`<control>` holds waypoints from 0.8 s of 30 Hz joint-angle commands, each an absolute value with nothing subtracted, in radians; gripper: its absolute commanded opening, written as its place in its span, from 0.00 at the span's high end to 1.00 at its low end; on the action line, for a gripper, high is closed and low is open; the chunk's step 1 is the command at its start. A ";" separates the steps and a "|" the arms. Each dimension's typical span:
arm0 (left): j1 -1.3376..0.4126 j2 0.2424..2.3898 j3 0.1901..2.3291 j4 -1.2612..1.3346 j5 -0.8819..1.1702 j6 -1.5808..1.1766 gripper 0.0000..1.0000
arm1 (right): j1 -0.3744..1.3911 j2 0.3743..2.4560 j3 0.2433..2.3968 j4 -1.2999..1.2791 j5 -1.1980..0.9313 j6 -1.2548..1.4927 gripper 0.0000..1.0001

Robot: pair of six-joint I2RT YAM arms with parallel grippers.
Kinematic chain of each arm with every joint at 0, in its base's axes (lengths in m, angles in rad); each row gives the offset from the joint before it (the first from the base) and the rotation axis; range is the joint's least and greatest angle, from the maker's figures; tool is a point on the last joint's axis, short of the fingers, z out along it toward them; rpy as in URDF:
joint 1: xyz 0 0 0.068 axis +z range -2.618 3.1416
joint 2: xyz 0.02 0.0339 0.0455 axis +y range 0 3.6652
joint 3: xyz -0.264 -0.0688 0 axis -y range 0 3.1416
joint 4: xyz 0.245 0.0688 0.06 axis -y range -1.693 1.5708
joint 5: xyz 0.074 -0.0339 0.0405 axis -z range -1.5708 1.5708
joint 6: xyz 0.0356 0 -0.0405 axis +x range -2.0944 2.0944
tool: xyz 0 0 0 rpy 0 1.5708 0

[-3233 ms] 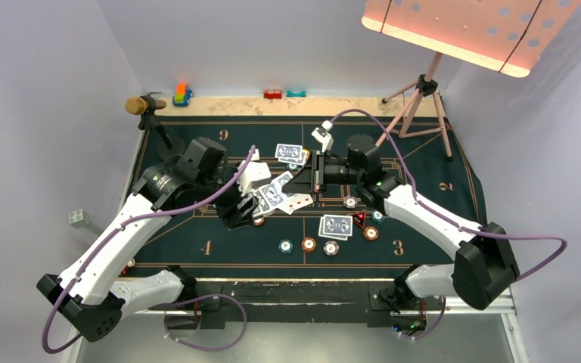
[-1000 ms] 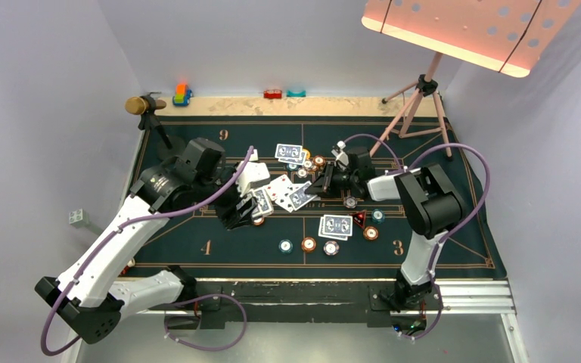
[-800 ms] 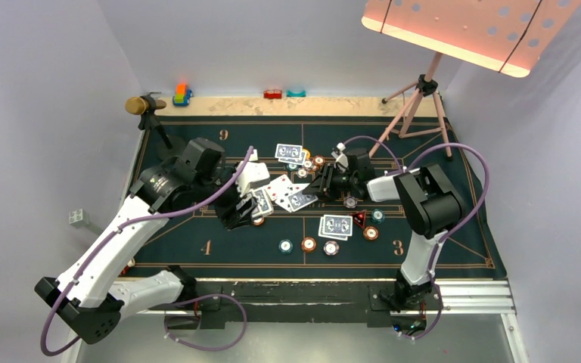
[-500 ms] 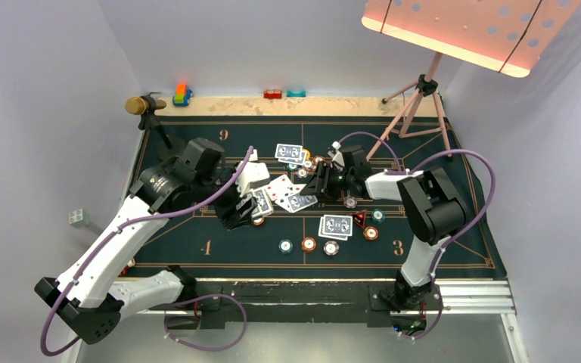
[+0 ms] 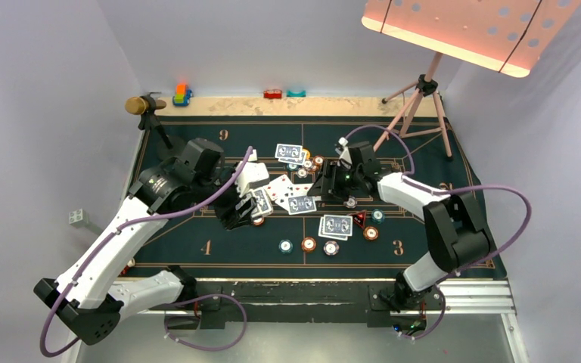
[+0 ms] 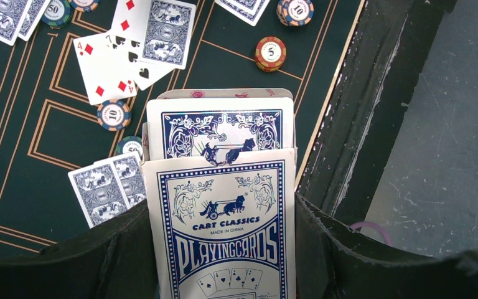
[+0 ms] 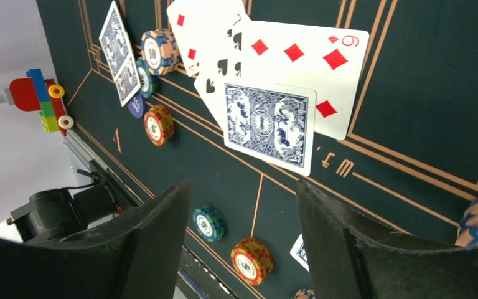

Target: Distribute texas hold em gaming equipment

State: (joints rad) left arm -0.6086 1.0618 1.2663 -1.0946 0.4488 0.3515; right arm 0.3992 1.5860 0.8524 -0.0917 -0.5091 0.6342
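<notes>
Left gripper: clamped on playing-card box, deck edge poking out of box mouth, above green felt. Centre: face-up cards fanned on felt between the grippers. Right gripper: jaws spread, holding nothing. Face-down card flat on felt just ahead of fingertips, not touching them, overlapping six of diamonds. Teal chip near left finger.

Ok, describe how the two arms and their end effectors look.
Both the left arm and right arm have white shell links with black joint housings. A purple cable loops along each. The left end effector and right end effector are matte black, broad and blunt.
</notes>
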 commanded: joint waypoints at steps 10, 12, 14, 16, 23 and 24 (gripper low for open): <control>-0.604 1.053 1.275 -1.066 0.453 0.353 1.00 | 0.470 1.283 0.963 -0.006 -0.764 0.727 0.08; -0.605 1.059 1.282 -1.071 0.454 0.356 1.00 | 0.522 1.296 1.016 0.023 -0.796 0.743 0.07; -0.606 1.060 1.284 -1.073 0.451 0.356 1.00 | 0.570 1.309 1.053 0.033 -0.801 0.757 0.07; -0.605 1.061 1.285 -1.072 0.449 0.356 1.00 | 0.607 1.326 1.074 0.057 -0.803 0.775 0.06; -0.605 1.063 1.277 -1.069 0.450 0.356 1.00 | 0.704 1.382 1.068 0.164 -0.789 0.803 0.04; -0.605 1.065 1.278 -1.071 0.450 0.356 1.00 | 0.714 1.391 1.060 0.182 -0.791 0.806 0.04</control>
State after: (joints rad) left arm -0.6086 1.0649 1.2652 -1.0935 0.4416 0.3519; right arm 0.6788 1.3724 1.0531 0.0753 -0.7776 0.7795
